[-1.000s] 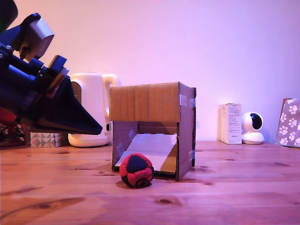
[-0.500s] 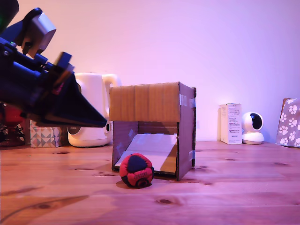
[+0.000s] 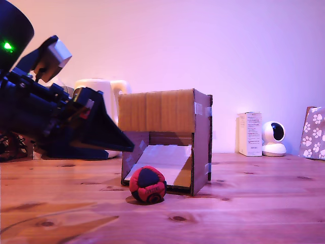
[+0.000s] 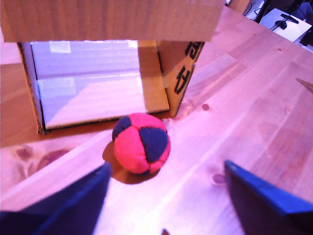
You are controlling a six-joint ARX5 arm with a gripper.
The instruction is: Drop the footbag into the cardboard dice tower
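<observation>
The gripper (image 4: pixel 164 196) is spread wide, both dark fingers (image 4: pixel 63 205) visible in the wrist view with bare wood showing between them and nothing held. In the exterior view the gripper (image 3: pixel 119 145) is a dark wedge at that view's left, tip pointing toward the box, raised clear of the wooden table (image 3: pixel 244 203). A green light shows on the arm's upper housing.

The footbag (image 3: pixel 148 185) rests on the table, just in front of the lower opening of the cardboard dice tower (image 3: pixel 165 140), near its lower front edge as the exterior view shows it. In the wrist view the footbag (image 4: pixel 141 143) lies ahead of the fingers and apart from them, red and dark panels facing the camera, casting a shadow on the wood.

The cardboard dice tower (image 4: pixel 112 19) stands upright directly behind the footbag. A pale slanted ramp (image 4: pixel 93 98) is visible inside its opening, and tape patches show on the edge at the exterior view's right.

Further back, a white kettle (image 3: pixel 104 96) stands behind the gripper, partly hidden by it. At the exterior view's right, well apart from the tower, stand a white carton (image 3: pixel 250 134), a small white camera (image 3: pixel 273 138) just beside it, and a paw-print patterned box (image 3: pixel 313 133) at the frame edge.
</observation>
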